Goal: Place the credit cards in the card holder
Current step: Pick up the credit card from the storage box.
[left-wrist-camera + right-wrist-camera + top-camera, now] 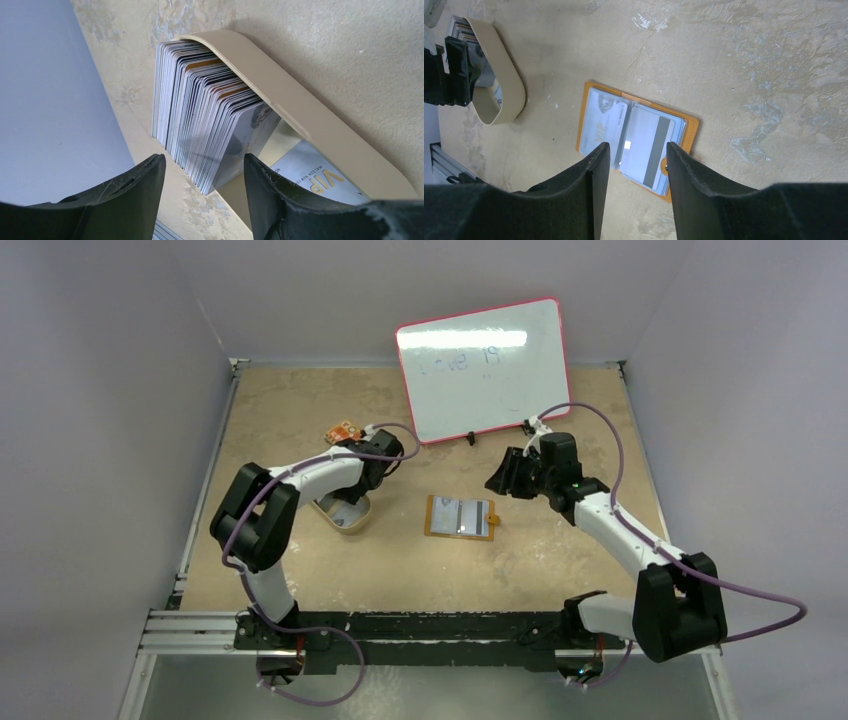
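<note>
The orange card holder (460, 517) lies open at mid-table, pale blue-grey inside. In the right wrist view (634, 135) a grey card with a dark stripe (651, 145) shows in its right half and a VIP card (599, 122) in its left. A stack of credit cards (200, 115) stands on edge in the tan oval dish (310, 115). Another VIP card (320, 175) lies flat in the dish. My left gripper (204, 159) is open and empty just above the stack. My right gripper (637, 146) is open and empty, raised behind the holder's right end.
A white board with a red rim (485, 370) leans at the back. An orange patterned flat piece (342, 431) lies behind the left arm. The dish (355, 525) stands left of the holder. A metal rail (400, 625) runs along the near edge.
</note>
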`<state>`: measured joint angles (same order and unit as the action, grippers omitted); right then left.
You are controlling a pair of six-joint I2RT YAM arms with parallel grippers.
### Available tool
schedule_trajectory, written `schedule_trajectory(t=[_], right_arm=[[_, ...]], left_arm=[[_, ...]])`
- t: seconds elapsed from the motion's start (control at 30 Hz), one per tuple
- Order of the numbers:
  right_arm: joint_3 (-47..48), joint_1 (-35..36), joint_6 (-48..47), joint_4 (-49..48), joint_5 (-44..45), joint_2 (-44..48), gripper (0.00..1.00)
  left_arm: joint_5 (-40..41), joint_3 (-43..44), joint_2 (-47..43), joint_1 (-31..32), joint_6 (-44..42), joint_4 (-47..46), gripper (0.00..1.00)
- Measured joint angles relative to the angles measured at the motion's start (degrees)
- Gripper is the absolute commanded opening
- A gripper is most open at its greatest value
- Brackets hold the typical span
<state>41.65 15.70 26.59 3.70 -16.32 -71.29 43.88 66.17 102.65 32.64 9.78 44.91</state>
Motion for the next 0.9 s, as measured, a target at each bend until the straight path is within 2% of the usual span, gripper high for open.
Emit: schedule_trajectory(t=[0.27, 0.9], right_arm=[[0.0, 0.0, 0.0, -0.1, -1.1, -0.8, 0.48], [0.4, 0.0, 0.0, -0.1, -1.2, -0.8, 0.48]], left_arm=[[1.7, 0.7, 0.8, 0.0, 0.0, 0.9, 0.49], [0.4, 2.7, 1.5, 0.0, 0.2, 2.8, 0.20]])
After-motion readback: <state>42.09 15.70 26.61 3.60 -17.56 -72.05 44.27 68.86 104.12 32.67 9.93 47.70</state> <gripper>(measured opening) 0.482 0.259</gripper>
